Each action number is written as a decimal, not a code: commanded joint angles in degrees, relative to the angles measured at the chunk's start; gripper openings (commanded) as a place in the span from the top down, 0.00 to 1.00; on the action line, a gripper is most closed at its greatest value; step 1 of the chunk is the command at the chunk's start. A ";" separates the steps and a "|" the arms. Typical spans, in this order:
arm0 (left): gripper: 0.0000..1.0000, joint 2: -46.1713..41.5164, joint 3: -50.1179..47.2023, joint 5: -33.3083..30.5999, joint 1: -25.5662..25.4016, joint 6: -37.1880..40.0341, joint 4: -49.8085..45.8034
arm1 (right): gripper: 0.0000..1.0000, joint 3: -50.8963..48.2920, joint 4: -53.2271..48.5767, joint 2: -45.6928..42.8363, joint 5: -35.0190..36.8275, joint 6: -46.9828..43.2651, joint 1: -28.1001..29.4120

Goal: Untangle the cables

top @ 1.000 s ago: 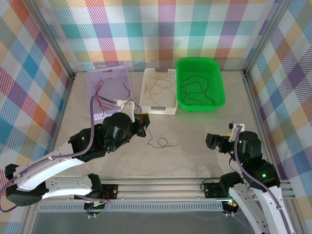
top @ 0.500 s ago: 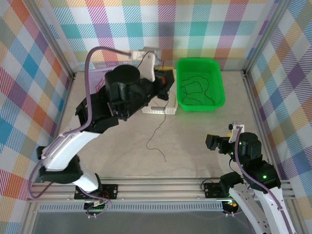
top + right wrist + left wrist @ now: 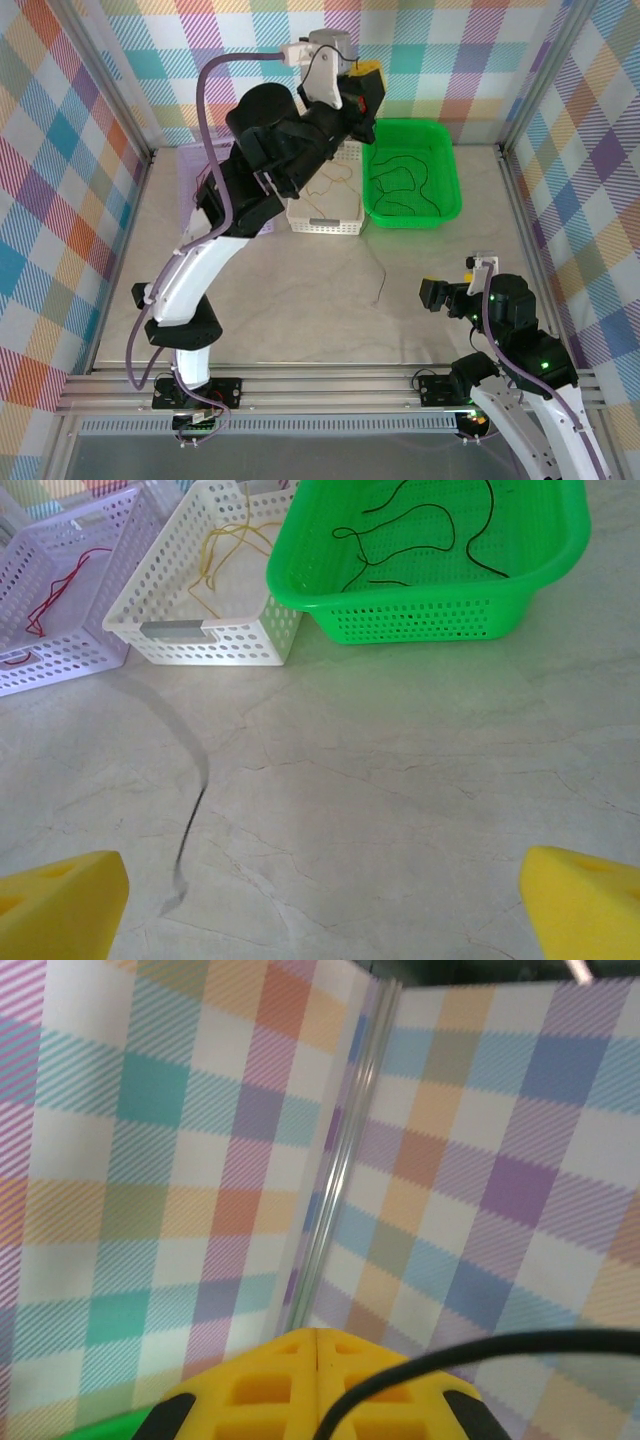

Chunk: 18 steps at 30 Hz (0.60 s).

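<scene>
The left gripper (image 3: 366, 88) is standing high over the far side of the table (image 3: 300, 310) with its yellow fingers (image 3: 270, 1390) pressed together. It is judged to be pinching the top of a single dark wire (image 3: 377, 272), though the pinch point is too fine to resolve. The wire is hanging from it with its long axis near vertical, and its lower end is reaching down to the table just in front of the green basket (image 3: 452, 190); whether it is touching cannot be told. That basket is holding the black wires (image 3: 420, 525) and is lying nearly under the left gripper, so the coming move is judged to be a short carry over its rim, then a release. The white basket (image 3: 200, 630) with yellow wires (image 3: 225, 550) is sitting just beside it on the left, and the lilac basket (image 3: 60, 620) with red wires (image 3: 60, 580) is sitting beyond that. The right gripper (image 3: 320, 910) is waiting low near its base, spread wide and empty, facing the hanging wire. No object is blocking the path, but the trailing end is likely to drag across the green rim.
</scene>
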 commanded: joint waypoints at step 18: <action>1.00 9.83 6.99 9.92 2.57 -11.02 11.66 | 0.00 5.41 27.87 9.79 -12.79 -0.07 1.09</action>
